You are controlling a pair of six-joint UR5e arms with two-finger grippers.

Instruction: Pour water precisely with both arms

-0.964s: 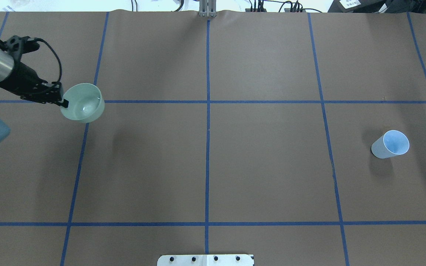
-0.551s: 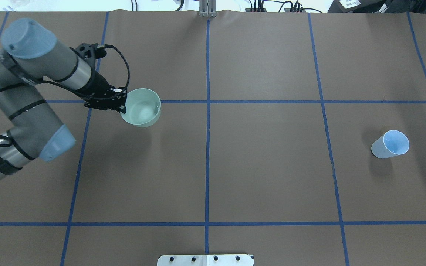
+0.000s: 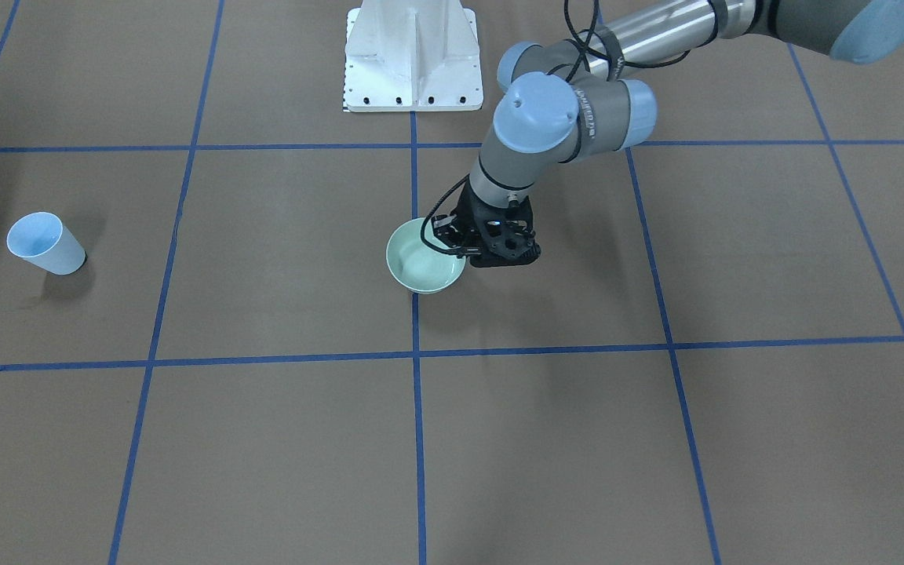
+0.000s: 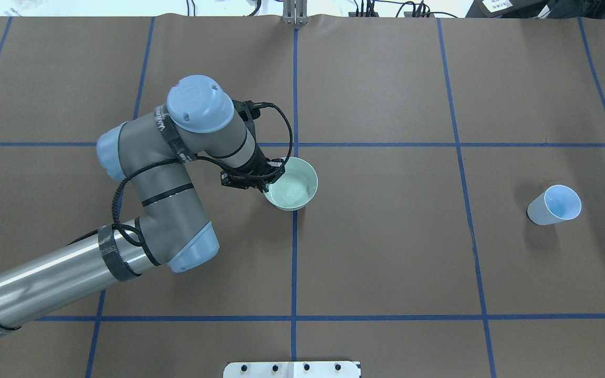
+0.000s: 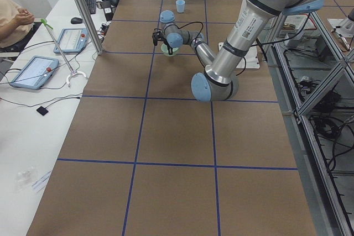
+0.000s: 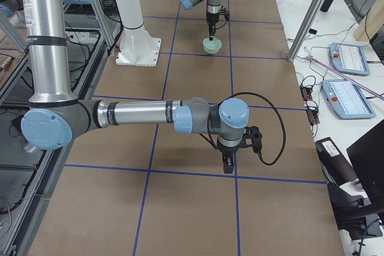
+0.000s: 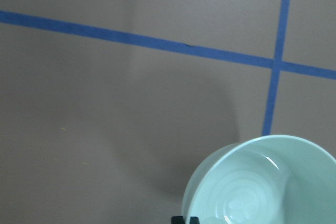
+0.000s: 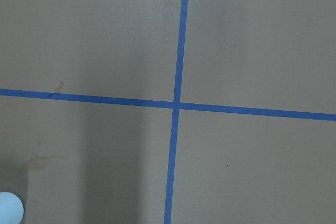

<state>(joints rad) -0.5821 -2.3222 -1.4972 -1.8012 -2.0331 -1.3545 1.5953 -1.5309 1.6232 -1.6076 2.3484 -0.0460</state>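
Setting a bowl down is judged to be the step in hand. The black two-finger left pincer (image 4: 270, 185) is clamped on the rim of a pale green round bowl (image 4: 310, 178). The bowl is held level near the middle of the brown paper-covered table (image 4: 386, 252), over a blue tape line (image 4: 294, 262). Whether it is touching the table cannot be told. No water is seen, only faint shiny glints in the bottom of the bowl. Well apart, on the robot's right side, a small light blue cup (image 4: 554, 206) is seen standing alone, open end up. Farther off, the right pincer (image 6: 228, 166) is hung low over the table; whether it is apart or together cannot be told. Next, it is judged that the bowl must be set down and let go by the left pincer. The bowl can then be left standing on the table.
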